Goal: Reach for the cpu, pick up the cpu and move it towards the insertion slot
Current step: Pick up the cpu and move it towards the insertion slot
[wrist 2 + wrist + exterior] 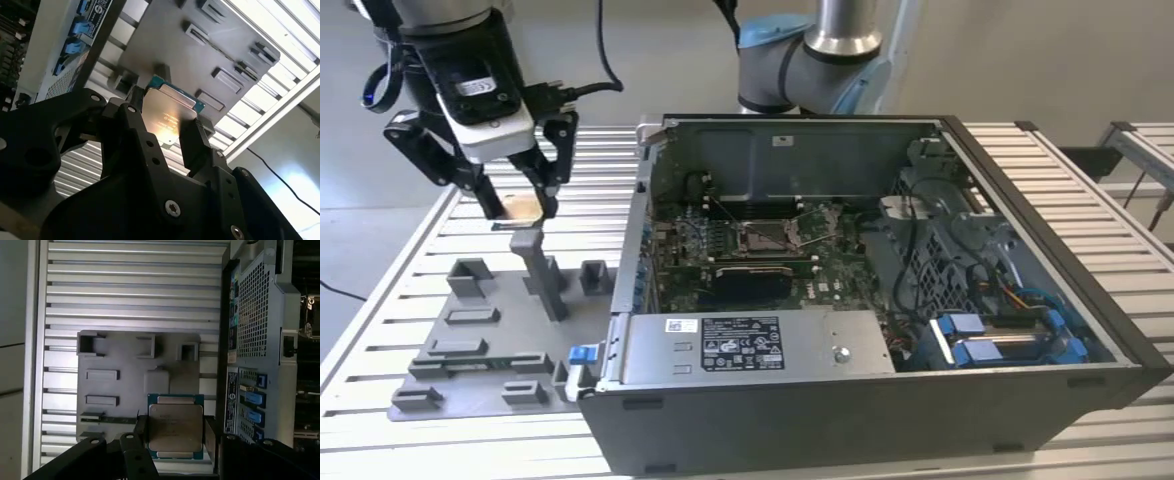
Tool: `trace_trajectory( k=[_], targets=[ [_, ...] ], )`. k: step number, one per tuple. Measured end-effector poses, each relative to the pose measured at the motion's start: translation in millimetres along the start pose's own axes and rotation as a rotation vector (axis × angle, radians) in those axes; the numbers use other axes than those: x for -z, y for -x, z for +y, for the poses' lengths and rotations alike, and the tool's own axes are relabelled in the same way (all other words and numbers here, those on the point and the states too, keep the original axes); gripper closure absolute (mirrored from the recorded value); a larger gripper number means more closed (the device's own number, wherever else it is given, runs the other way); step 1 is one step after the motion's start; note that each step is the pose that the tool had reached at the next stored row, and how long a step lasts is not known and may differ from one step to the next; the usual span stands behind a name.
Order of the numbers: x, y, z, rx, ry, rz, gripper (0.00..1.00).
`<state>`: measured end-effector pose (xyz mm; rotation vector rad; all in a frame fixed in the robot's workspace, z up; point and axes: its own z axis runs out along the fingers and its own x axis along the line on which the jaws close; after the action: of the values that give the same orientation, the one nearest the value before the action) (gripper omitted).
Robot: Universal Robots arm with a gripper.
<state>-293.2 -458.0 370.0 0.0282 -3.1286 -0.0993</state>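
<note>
My gripper [518,208] is shut on the cpu [522,206], a thin square chip with a pale metal face. It holds the chip in the air above the grey fixture plate [480,340], at the exterior view's left. In both wrist views the cpu [175,426] [167,112] sits flat between the two black fingers [141,429], clear of the plate [130,385]. The insertion slot [767,233], a shiny metal frame with a dark centre on the green board, lies inside the open computer case, well off to the exterior view's right of the gripper.
The open computer case [961,330] stands on a slatted aluminium table [400,290], its wall [638,230] between the gripper and the board. Raised grey blocks and a post [540,270] stick up from the fixture plate under the gripper. The arm's base [821,50] rises behind the case.
</note>
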Motion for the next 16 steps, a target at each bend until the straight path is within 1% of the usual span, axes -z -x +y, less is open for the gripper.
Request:
trace_trajectory(
  k=[10, 16],
  targets=[
    [0.5, 41.7, -0.7, 0.0, 0.0, 0.0002, 1.0],
    [0.8, 68.8, -1.2, 0.0, 0.0, 0.0009, 1.0]
  ],
)
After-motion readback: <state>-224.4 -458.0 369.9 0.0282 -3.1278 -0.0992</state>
